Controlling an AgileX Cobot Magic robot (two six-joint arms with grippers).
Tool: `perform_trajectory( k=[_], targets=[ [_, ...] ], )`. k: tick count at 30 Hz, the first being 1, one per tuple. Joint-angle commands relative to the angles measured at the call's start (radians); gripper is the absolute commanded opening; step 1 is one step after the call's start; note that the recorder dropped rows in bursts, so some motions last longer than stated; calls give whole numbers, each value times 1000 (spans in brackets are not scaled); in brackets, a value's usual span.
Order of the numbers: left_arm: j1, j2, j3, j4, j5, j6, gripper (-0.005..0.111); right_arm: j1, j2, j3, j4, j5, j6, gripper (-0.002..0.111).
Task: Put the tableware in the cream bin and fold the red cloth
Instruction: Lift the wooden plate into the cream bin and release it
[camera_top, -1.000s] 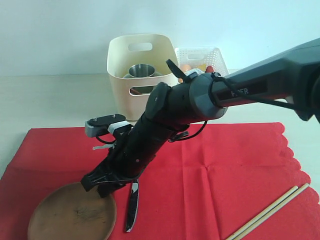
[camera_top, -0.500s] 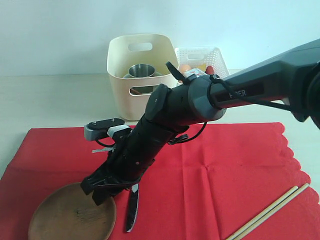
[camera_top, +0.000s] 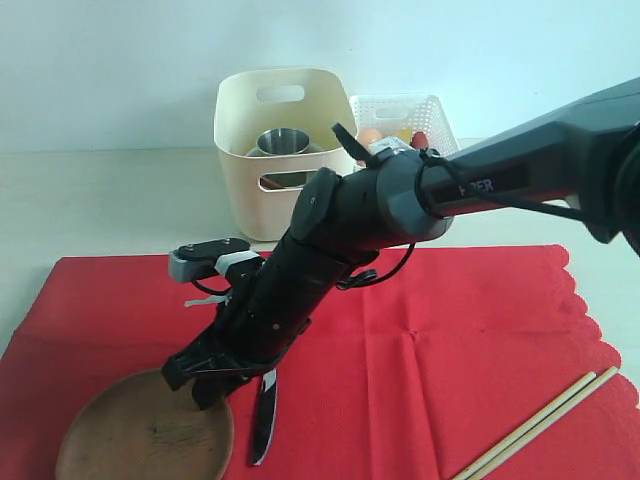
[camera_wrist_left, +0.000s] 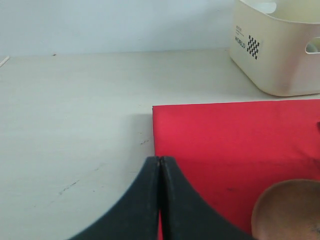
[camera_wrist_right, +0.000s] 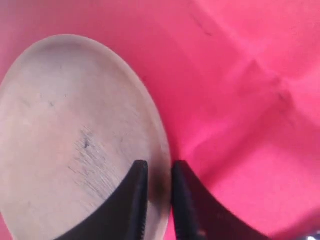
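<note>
As the right arm sinks a little lower than it stood a second ago, the right gripper (camera_wrist_right: 157, 167) settles onto the plate (camera_top: 140, 435) at the edge nearest the knife (camera_top: 263, 425). Its jaws stand close together with one on each side of the rim, and they look clamped on it, though how firmly is hard to tell. The plate itself has hardly moved: it lies flat on the near left part of the red cloth (camera_top: 450, 340).

By my reading, the grasp is just being made and the lift is not yet begun. The next move is a raise and a carry back to the cream bin (camera_top: 240, 170), which stands beyond the cloth with the cup (camera_top: 283, 142) already inside. A pinch on a thin rim may let the plate tilt or slip.

The knife beside the plate and the chopsticks (camera_top: 535, 425) at the near right corner lie where they lay before, so they remain to be cleared before any folding. The left gripper (camera_wrist_left: 160, 159) hangs over the table (camera_wrist_left: 75, 100) near the cloth's corner, jaws pressed together on nothing.
</note>
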Motion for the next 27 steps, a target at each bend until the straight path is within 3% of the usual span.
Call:
perform_trajectory(
  k=[1,8,17,27],
  targets=[
    [0,-6,2,-10,-8,0,0,1,-91,8,-52,16,-25,0],
    [0,-6,2,-10,-8,0,0,-12,-274,8,-152,-19,11,0],
    [0,-6,2,-10,-8,0,0,-135,-448,8,-152,-69,49,0],
    [0,-6,2,-10,-8,0,0,-259,-494,6,-147,-226,74,0]
  ],
)
